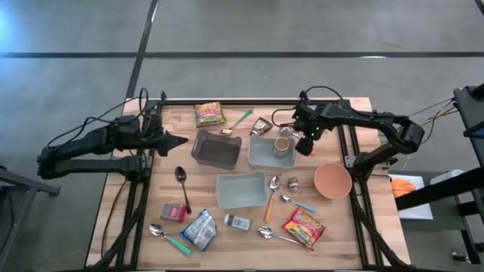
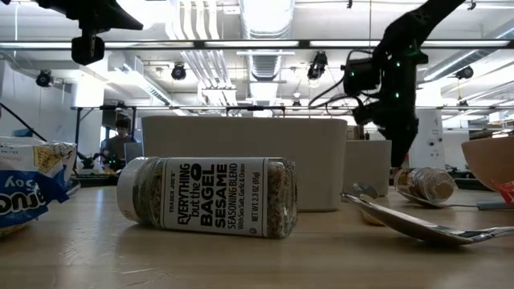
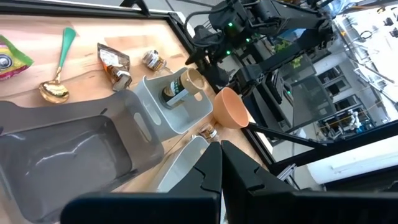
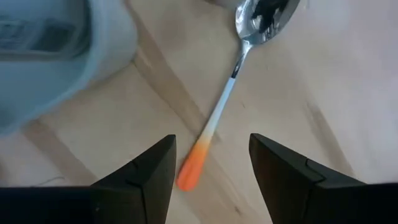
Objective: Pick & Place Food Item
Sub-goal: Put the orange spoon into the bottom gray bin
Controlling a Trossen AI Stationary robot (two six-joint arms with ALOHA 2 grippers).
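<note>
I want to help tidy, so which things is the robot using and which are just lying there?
In the job, probably: right gripper, open; the orange-tipped spoon under it.
Just lying about: dark bin, pink bowl, seasoning bottle, the other spoons; left gripper, shut, waiting.

Three bins [image 1: 216,148], one bowl [image 1: 332,180], roughly six spoons [image 1: 181,178], several snack packets [image 1: 209,114].
</note>
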